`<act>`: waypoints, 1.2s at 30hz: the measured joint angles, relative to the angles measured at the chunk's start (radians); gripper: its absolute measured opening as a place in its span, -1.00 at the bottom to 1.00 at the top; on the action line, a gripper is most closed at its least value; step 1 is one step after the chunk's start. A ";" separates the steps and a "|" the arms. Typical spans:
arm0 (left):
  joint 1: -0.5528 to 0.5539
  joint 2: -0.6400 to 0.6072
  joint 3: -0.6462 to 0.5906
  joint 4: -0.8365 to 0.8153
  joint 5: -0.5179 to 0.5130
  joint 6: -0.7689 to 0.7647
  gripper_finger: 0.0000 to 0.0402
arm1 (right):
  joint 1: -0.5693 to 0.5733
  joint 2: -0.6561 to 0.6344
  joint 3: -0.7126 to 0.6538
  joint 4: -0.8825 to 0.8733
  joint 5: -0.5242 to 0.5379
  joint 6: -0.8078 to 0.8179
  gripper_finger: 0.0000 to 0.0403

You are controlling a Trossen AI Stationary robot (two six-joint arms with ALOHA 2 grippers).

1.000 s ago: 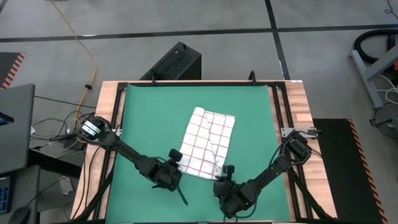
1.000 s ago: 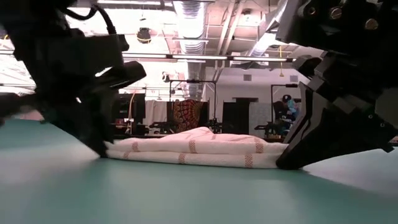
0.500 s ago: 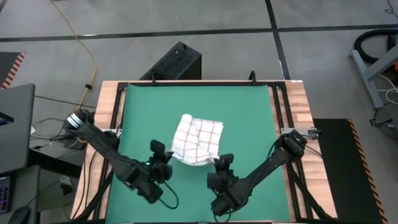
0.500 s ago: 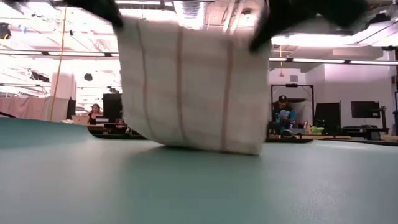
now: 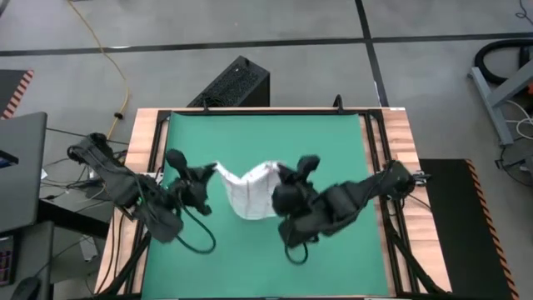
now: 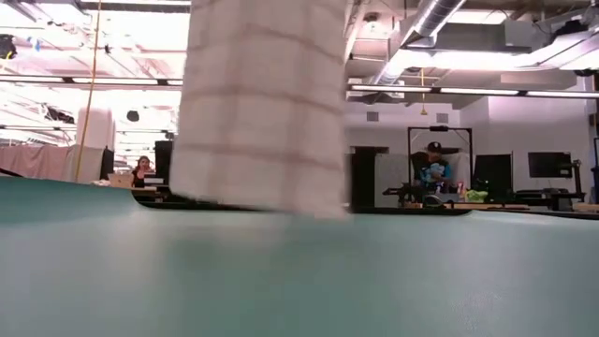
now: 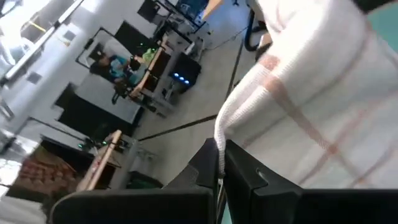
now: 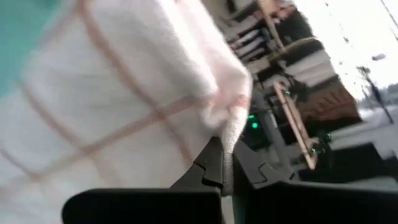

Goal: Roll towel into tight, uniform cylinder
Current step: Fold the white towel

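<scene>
Counter: wooden border, black rails, green mat over most of it.

Towel: no longer on the mat. A second ago it lay flat and folded near the mat's middle, a pincer at each near corner. Half a second ago it was partly raised. Now it hangs as a sheet between the two arms above mid-mat, top edge sagging between the grips. In the low view its bottom hem appears to hang just above or at the mat; contact cannot be told.

Left pincer: closed on the towel's left top corner; in the wrist view the cloth edge runs down between the shut fingers.

Right pincer: closed on the right top corner; the hem is nipped between its fingers in the wrist view.

Meaning for the task: no roll has begun. The lift looks like a shake-out or a re-lay, so the cloth can go down flat and square before rolling. Judged early in the task.

Edges and room: open mat on all sides of the towel, more toward the near edge than toward the far edge. The rails at the mat's sides are well apart from both pincers. Nothing else lies on the mat. The two grips stand close together, so the top edge is slack; likely they need spreading to lay the cloth without wrinkles.

People sit in the room beyond, well away.
</scene>
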 joint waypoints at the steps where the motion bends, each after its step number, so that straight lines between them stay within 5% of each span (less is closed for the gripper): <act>1: 0.009 -0.016 0.007 -0.018 0.013 -0.002 -1.00 | -0.012 -0.018 -0.005 0.005 0.005 0.021 -0.91; 4: 0.063 -0.065 0.007 -0.047 0.085 -0.061 -1.00 | -0.052 -0.060 -0.004 0.012 -0.177 -0.043 -0.91; 7: 0.142 -0.092 0.004 -0.106 0.269 -0.134 -1.00 | -0.078 -0.071 -0.004 -0.008 -0.154 0.022 -0.91; 10: 0.205 -0.089 0.002 -0.172 0.389 -0.265 -1.00 | -0.102 -0.070 -0.004 0.013 -0.382 -0.097 -0.91; 13: 0.239 -0.084 0.003 -0.220 0.460 -0.336 -1.00 | -0.120 -0.056 -0.005 -0.004 -0.254 -0.036 -0.91; 16: 0.260 -0.069 0.002 -0.236 0.524 -0.339 -1.00 | -0.147 -0.060 -0.004 0.022 -0.538 -0.131 -0.91; 17: 0.259 -0.068 0.001 -0.238 0.536 -0.339 -1.00 | -0.152 -0.060 -0.004 0.028 -0.548 -0.143 -0.91; 20: 0.255 -0.078 0.003 -0.244 0.487 -0.336 -1.00 | -0.152 -0.056 -0.006 -0.024 -0.316 -0.048 -0.91; 23: 0.257 -0.088 0.003 -0.262 0.453 -0.334 -1.00 | -0.167 -0.067 -0.003 -0.008 -0.544 -0.155 -0.91; 26: 0.275 -0.096 0.003 -0.241 0.393 -0.281 -1.00 | -0.166 -0.058 -0.004 -0.028 -0.309 -0.102 -0.91; 29: 0.297 -0.097 0.003 -0.196 0.313 -0.245 -1.00 | -0.188 -0.060 -0.004 0.015 -0.491 -0.226 -0.91; 36: 0.476 -0.087 0.002 -0.088 0.374 -0.059 -1.00 | -0.310 -0.060 -0.004 0.024 -0.407 -0.277 -0.91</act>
